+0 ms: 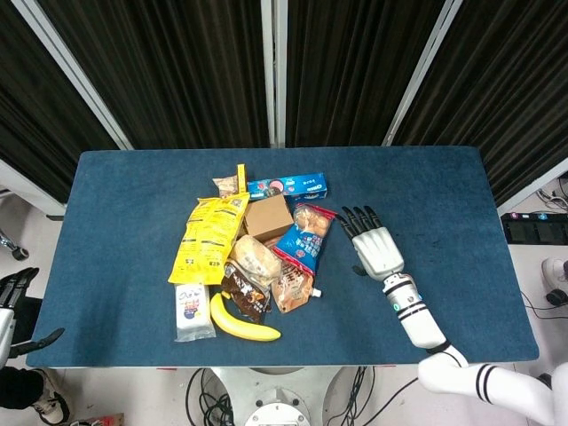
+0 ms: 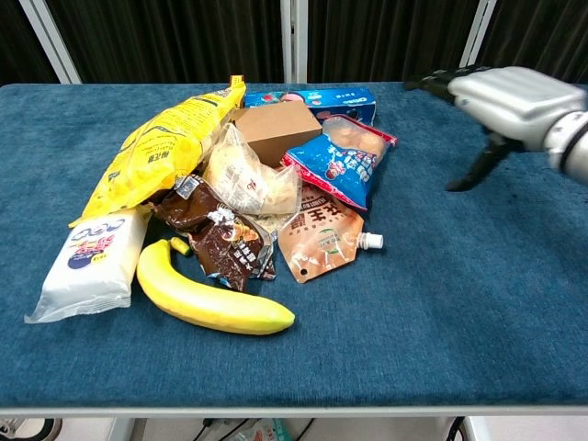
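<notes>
A heap of snacks lies left of the table's middle. My right hand (image 1: 373, 246) (image 2: 501, 101) hovers open, fingers spread and pointing away, just right of the blue snack bag (image 1: 304, 238) (image 2: 342, 158), holding nothing. Beside that bag are a brown cardboard box (image 1: 268, 216) (image 2: 275, 129), a blue biscuit box (image 1: 287, 187) (image 2: 312, 96) and a brown spouted pouch (image 1: 291, 287) (image 2: 323, 233). A yellow chip bag (image 1: 209, 237) (image 2: 161, 149), a banana (image 1: 241, 324) (image 2: 209, 299) and a white tissue pack (image 1: 192, 311) (image 2: 92, 259) lie further left. My left hand (image 1: 11, 311) hangs open off the table's left front corner.
The blue cloth table (image 1: 426, 195) (image 2: 478, 303) ends close at the front. A clear bread bag (image 1: 256, 258) (image 2: 243, 179) and a dark chocolate wrapper (image 1: 244, 293) (image 2: 216, 234) lie in the heap. Black curtains with white posts stand behind.
</notes>
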Motion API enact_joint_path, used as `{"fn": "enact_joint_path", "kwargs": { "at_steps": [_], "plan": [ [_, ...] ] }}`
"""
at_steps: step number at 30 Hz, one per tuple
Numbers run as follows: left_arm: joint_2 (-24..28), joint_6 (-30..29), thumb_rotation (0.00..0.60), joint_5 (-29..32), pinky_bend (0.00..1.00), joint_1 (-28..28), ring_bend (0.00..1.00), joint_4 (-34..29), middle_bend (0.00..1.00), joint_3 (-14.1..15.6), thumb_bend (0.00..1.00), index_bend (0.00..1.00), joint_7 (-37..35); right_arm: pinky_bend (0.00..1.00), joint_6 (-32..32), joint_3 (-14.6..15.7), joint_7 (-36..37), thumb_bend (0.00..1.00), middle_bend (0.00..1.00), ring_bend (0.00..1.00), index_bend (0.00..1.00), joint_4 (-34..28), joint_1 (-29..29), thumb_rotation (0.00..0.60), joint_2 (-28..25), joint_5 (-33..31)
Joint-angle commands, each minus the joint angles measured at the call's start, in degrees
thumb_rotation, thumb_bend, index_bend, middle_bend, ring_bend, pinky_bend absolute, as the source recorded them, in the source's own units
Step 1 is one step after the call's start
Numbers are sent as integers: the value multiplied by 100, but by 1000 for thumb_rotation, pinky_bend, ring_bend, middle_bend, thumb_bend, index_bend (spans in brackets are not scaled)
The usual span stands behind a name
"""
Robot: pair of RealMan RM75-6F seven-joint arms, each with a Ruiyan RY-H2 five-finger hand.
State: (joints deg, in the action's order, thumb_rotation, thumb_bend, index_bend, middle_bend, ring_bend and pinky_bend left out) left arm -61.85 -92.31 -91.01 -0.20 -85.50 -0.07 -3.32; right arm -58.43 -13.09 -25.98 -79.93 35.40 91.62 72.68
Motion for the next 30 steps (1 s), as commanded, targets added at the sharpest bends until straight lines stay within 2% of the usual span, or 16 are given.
{"fn": "enact_joint_path", "kwargs": {
  "at_steps": [1,18,30],
  "plan": [
    [4,8,450,-1,241,-1,119,7,108,2,0,100,-9,0,146,-87,20,0,0,0,0,291,237,600,342,-138],
    [16,31,453,56,241,27,119,128,109,0,0,100,-129,0,187,-280,225,12,0,0,0,1433,654,600,1396,-622],
    [-2,93,450,84,241,6,119,209,109,-10,0,100,-183,0,570,-473,516,13,0,0,0,2163,947,600,1931,-1040]
  ]
}}
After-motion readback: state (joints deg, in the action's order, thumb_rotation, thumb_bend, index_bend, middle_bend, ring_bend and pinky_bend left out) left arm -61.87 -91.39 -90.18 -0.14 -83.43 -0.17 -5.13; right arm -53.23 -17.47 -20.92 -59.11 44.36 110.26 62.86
